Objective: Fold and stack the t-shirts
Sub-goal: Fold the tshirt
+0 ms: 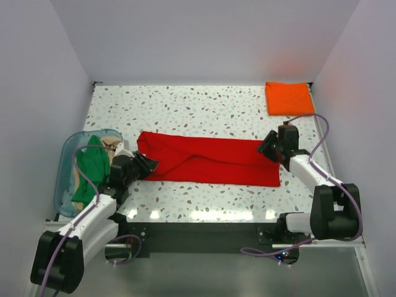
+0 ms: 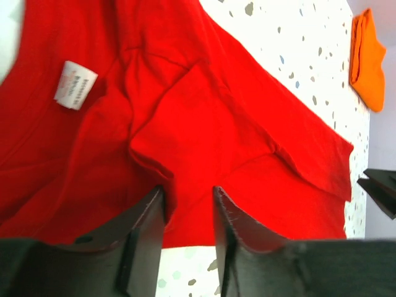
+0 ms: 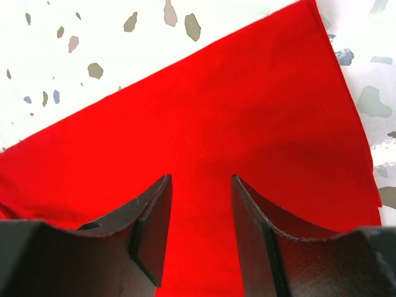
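Red t-shirt (image 1: 207, 162) lies flat, left claw (image 1: 148, 164) and right claw (image 1: 266, 146) parted.

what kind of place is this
Probably a robot lab test cell: speckled tabletop boxed in by plain white walls, left arm and right arm bolted at its near edge.

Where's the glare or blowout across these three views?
Top view: glare patches along the near edge of the table, and the orange shirt tints the wall behind it. Left wrist: table blown white, red shirt oversaturated, label text blurred. Right wrist: table blown out too.
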{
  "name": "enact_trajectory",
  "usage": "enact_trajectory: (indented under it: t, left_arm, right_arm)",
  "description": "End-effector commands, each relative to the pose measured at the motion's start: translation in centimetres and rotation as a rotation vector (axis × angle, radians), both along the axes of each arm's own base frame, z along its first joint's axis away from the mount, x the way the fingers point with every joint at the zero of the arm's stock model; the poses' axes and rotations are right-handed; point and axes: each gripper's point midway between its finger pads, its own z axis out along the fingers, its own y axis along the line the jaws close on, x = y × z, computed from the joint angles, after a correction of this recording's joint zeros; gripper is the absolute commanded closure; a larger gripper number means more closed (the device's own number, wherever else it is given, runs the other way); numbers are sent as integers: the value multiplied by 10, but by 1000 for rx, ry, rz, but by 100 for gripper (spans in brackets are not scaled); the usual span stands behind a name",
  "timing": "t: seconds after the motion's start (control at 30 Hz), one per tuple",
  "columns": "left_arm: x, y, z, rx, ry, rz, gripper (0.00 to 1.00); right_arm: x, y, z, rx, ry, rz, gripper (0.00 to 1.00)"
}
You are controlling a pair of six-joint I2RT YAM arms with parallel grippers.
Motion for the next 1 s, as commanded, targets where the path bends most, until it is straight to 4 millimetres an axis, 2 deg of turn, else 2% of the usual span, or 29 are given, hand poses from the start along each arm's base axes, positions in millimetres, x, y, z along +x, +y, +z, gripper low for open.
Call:
enact_trajectory:
  t: [0.0, 0.07, 0.13, 0.3, 0.33, 0.37, 0.4, 0.47, 0.5, 0.53, 0.6, 0.63, 0.7, 0.73, 0.8, 0.83, 0.9, 0.97]
  left_arm:
    - [-5, 16, 6, -7, 34, 121, 58]
    - [-1, 24, 18, 2, 0, 170, 54]
    - [3, 25, 35, 14, -32, 168, 54]
    - [24, 14, 62, 54, -34, 123, 66]
    - [25, 8, 55, 77, 2, 107, 73]
    - [29, 9, 56, 103, 5, 125, 75]
    - [32, 4, 61, 111, 0, 121, 76]
    - [33, -6, 53, 134, 18, 108, 80]
    - [35, -10, 50, 127, 29, 110, 82]
    - [34, -14, 34, 144, 83, 103, 86]
    - [37, -16, 21, 149, 125, 132, 89]
    - [35, -17, 5, 165, 167, 135, 90]
    - [41, -20, -3, 146, 183, 164, 92]
    - [42, -20, -15, 156, 214, 172, 92]
    - [51, -20, -18, 160, 225, 201, 92]
    - [53, -20, -31, 182, 263, 205, 92]
    - [62, -23, -41, 206, 307, 216, 92]
    - [74, -21, -41, 228, 321, 239, 92]
  right_arm:
    - [20, 3, 22, -11, -78, 23, 54]
    - [21, 4, 22, -16, -74, 34, 54]
    - [24, 9, 25, -28, -76, 60, 54]
    - [38, 24, 30, -101, -56, 132, 54]
    - [40, 23, 30, -120, -48, 130, 54]
    - [40, 25, 22, -134, -13, 141, 54]
    - [46, 29, 28, -156, -26, 155, 54]
    - [51, 31, 28, -180, -11, 170, 54]
    - [52, 33, 21, -201, 13, 184, 54]
    - [53, 31, 19, -221, 22, 178, 54]
    - [55, 32, 10, -245, 55, 184, 54]
    - [55, 27, 7, -267, 68, 170, 54]
    - [55, 24, 1, -292, 94, 164, 54]
    - [55, 22, -6, -303, 114, 158, 54]
    - [56, 19, -11, -322, 131, 148, 54]
    - [54, 18, -19, -329, 153, 150, 54]
    - [52, 17, -27, -330, 176, 147, 54]
    - [43, 17, -41, -324, 215, 145, 54]
